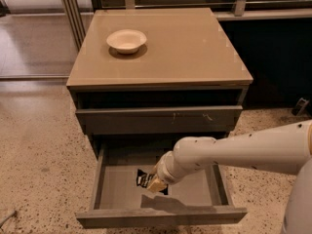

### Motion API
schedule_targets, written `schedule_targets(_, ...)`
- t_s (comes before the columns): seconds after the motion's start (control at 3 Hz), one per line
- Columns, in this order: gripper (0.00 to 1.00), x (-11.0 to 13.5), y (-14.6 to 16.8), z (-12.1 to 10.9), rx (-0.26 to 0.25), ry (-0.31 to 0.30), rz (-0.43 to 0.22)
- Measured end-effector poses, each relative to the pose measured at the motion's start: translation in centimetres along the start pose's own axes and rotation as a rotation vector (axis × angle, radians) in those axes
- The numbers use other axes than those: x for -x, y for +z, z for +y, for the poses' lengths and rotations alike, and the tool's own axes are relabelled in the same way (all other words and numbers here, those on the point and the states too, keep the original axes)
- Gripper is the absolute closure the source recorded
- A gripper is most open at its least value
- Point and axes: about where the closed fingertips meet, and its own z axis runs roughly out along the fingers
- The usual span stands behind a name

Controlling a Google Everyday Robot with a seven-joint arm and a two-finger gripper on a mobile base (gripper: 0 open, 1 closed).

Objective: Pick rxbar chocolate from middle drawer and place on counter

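the counter [195, 48] is seen on top, the upper drawer front [156, 121] under it, and the middle drawer [161, 216] open at six o'clock. a white bowl [126, 40] is parked at the counter's ten o'clock. the gripper [155, 184] is set on the rxbar chocolate [142, 179] near the drawer's centre. the bar is clamped. a firm hold should be confirmed and the lift kept clear of that front.

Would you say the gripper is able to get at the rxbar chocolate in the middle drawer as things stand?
Probably yes. The middle drawer stands open, and the gripper is raised off its floor, holding the rxbar chocolate.
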Motion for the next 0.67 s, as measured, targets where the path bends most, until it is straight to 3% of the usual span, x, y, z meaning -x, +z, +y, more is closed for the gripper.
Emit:
schedule_targets(0.33,1.00,0.0,0.0,0.0,0.000,0.000,0.000)
schedule_targets(0.67,1.00,-0.5,0.4,-2.0,0.001,0.019,-0.036)
